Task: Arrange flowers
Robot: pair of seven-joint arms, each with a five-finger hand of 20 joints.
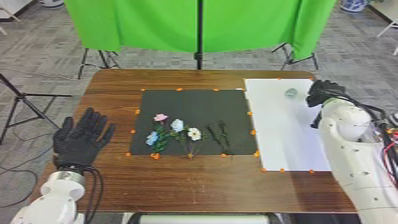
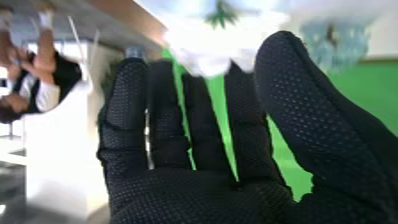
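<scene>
On the dark mat (image 1: pixel 200 102) lie several artificial flowers: a pink flower (image 1: pixel 160 117), a light blue one (image 1: pixel 178 125), a bluer one (image 1: pixel 152 138), a white one (image 1: pixel 195 133), and dark green sprigs (image 1: pixel 223 140). A small pale green vase (image 1: pixel 290 92) is on the white sheet (image 1: pixel 284 130). My right hand (image 1: pixel 327 91) is over that sheet's far right edge, to the right of the vase. In the right wrist view my right hand (image 2: pixel 195 135) has straight fingers and holds nothing. My left hand (image 1: pixel 78 137) hovers open, palm up, left of the mat.
The brown wooden table (image 1: pixel 115 180) carries orange markers around mat and sheet. Behind its far edge stand a green cloth (image 1: pixel 151 25) and a black stand (image 1: pixel 200 40). A tripod (image 1: pixel 18 95) is off to the left.
</scene>
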